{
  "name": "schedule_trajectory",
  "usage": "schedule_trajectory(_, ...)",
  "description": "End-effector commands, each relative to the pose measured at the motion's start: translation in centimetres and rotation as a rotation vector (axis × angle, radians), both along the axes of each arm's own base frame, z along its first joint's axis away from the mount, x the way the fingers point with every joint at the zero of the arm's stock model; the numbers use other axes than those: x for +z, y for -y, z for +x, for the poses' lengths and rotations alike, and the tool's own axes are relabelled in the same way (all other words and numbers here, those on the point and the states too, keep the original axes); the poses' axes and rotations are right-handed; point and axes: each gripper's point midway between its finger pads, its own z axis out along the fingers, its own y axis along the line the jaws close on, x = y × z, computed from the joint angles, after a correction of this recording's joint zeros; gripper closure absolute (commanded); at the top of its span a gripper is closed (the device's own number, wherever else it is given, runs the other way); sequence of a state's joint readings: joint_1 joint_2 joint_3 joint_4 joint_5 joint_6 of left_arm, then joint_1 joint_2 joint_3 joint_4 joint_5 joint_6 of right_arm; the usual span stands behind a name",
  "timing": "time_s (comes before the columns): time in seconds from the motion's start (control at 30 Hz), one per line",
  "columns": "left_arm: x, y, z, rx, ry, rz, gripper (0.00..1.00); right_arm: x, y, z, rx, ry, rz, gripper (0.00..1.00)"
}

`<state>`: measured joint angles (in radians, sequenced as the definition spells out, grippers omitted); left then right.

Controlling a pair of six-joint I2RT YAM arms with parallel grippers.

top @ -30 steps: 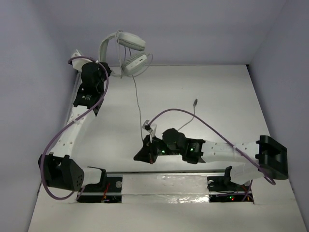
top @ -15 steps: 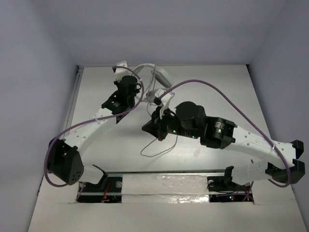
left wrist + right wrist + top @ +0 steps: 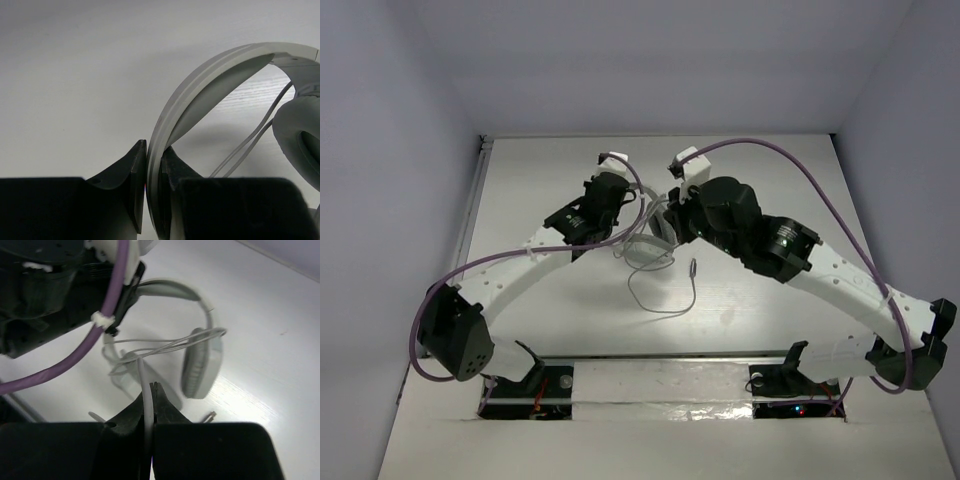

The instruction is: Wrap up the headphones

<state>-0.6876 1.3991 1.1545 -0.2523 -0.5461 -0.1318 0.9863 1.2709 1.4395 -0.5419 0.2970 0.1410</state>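
Note:
The white headphones [image 3: 657,228] hang between my two grippers above the middle of the table. My left gripper [image 3: 152,150] is shut on the curved headband [image 3: 210,80]; one padded earcup [image 3: 300,135] shows at the right edge with two strands of cable [image 3: 250,145] across it. My right gripper [image 3: 151,387] is shut on the thin whitish cable [image 3: 145,375], which runs in several strands across the earcups [image 3: 200,365]. In the top view the cable loops [image 3: 660,300] onto the table, and its plug [image 3: 693,267] hangs free.
The left arm's purple cable [image 3: 105,315] and black wrist [image 3: 45,295] sit close to the headphones in the right wrist view. The grey back wall [image 3: 660,70] and side walls enclose the white table [image 3: 800,180]. Both arm bases [image 3: 660,385] stand at the near edge.
My left gripper carried the headphones from high at the back left down to the table's middle. My right gripper moved back and up with the cable, drawing strands across the earcups.

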Motion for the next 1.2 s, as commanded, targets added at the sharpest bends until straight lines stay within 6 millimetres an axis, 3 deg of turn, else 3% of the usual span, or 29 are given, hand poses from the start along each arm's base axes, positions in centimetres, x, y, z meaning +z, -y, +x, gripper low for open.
schedule_trajectory(0.0, 4.8, 1.3, -0.2, -0.124, 0.076, -0.04, 1.0, 0.8, 2.3, 2.2, -0.129, 0.073, -0.065, 1.0)
schedule_trajectory(0.1, 5.0, 1.1, -0.9, -0.163, 0.063, -0.022, 1.0, -1.0, 4.3, 4.0, -0.242, 0.078, -0.15, 1.0)
schedule_trajectory(0.3, 6.8, -0.4, -1.0, -0.128, 0.108, 0.028, 1.0, -2.8, 6.4, 4.9, -0.333, 0.065, -0.186, 1.0)
schedule_trajectory(0.37, 7.1, -0.7, -0.8, -0.121, 0.118, 0.048, 1.0, -4.3, 6.9, 5.1, -0.348, 0.044, -0.208, 1.0)
schedule_trajectory(0.57, 7.4, -1.1, -1.0, -0.144, 0.107, 0.107, 1.0, -5.0, 9.2, 8.1, -0.467, 0.042, -0.188, 0.97)
schedule_trajectory(0.63, 7.4, 0.3, -1.4, -0.221, 0.096, 0.063, 1.0, -4.8, 9.1, 8.6, -0.473, 0.047, -0.156, 0.95)
schedule_trajectory(0.73, 8.2, 0.7, -2.0, -0.279, 0.104, -0.001, 1.0, -5.1, 9.1, 9.5, -0.485, 0.057, -0.125, 0.92)
schedule_trajectory(0.9, 10.9, 2.1, -3.0, -0.418, 0.12, -0.13, 1.0, -7.1, 8.9, 11.3, -0.508, 0.039, -0.111, 0.86)
schedule_trajectory(1.0, 12.2, 2.3, -3.2, -0.472, 0.132, -0.201, 1.0, -7.6, 8.7, 11.9, -0.516, 0.036, -0.08, 0.85)
schedule_trajectory(1.17, 13.8, 2.0, -3.1, -0.522, 0.141, -0.307, 1.0, -7.7, 8.7, 11.8, -0.502, 0.03, -0.026, 0.75)
